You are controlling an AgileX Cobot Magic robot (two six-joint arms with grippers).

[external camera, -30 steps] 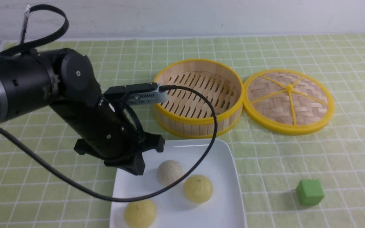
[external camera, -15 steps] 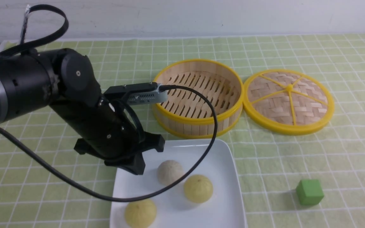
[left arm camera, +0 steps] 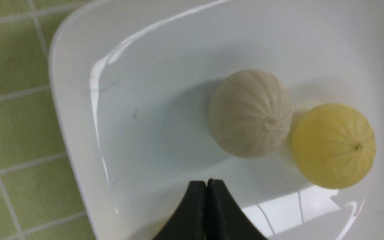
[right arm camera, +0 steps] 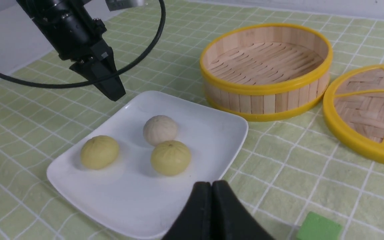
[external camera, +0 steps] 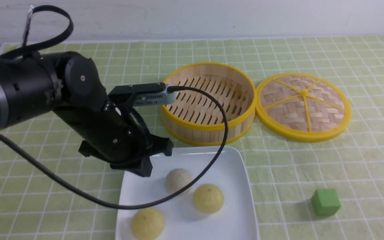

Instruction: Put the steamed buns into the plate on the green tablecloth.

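Note:
Two pale-yellow steamed buns [external camera: 208, 198] [external camera: 147, 223] lie in the white square plate [external camera: 235, 160] on the green tablecloth [external camera: 312, 53], next to a grey-beige bun [external camera: 178, 180]. My left gripper [external camera: 145, 173] hangs shut and empty just above the plate's far left corner, apart from the buns. In the left wrist view its closed tips [left arm camera: 206, 181] point at the plate's floor [left arm camera: 128, 100] near the grey-beige bun [left arm camera: 250, 113] and one yellow bun [left arm camera: 333, 145]. In its own wrist view my right gripper [right arm camera: 211, 182] is shut and empty, off the plate's right near side.
A round yellow-rimmed bamboo steamer basket [external camera: 208, 101] stands behind the plate with nothing in it, and its woven lid [external camera: 303, 106] lies flat to its right. A small green cube [external camera: 325, 201] sits on the cloth right of the plate. The left arm's black cable [external camera: 192, 186] droops over the plate.
My left arm has shifted slightly, keeping its shut gripper at the same height over the plate's corner. The buns, plate and steamer have not moved.

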